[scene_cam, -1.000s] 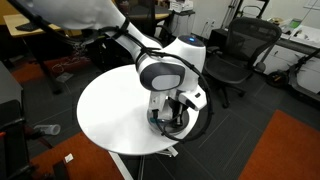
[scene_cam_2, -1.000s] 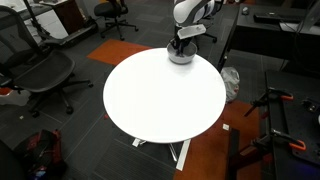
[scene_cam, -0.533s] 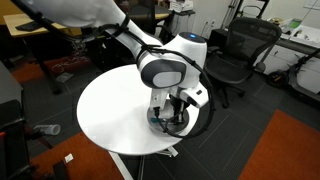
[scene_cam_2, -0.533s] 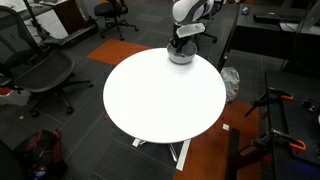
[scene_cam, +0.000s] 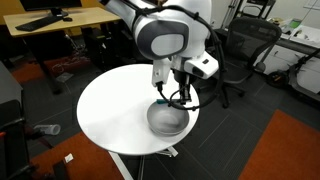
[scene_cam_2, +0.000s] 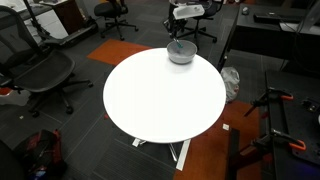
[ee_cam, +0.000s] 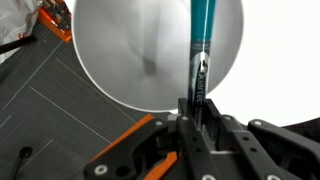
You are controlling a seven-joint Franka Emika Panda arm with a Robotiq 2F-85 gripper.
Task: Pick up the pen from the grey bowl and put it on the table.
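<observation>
Arm reaches over the table (scene_cam: 105,110), wrist approx. vert., gripper (scene_cam: 163,92) above the grey bowl (scene_cam: 168,120). Jaws are clamped on the pen (ee_cam: 201,45), which is held roughly level over the bowl.

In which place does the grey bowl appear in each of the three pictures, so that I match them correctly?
Exterior view: the bowl is right of centre, by the lower right rim of the table, under the tool.
Exterior view: the bowl is top centre, at the table's far rim.
Wrist view: the bowl fills the upper middle, behind the pen.
Shared landmark: the tool gripping the pen above the bowl.
</observation>
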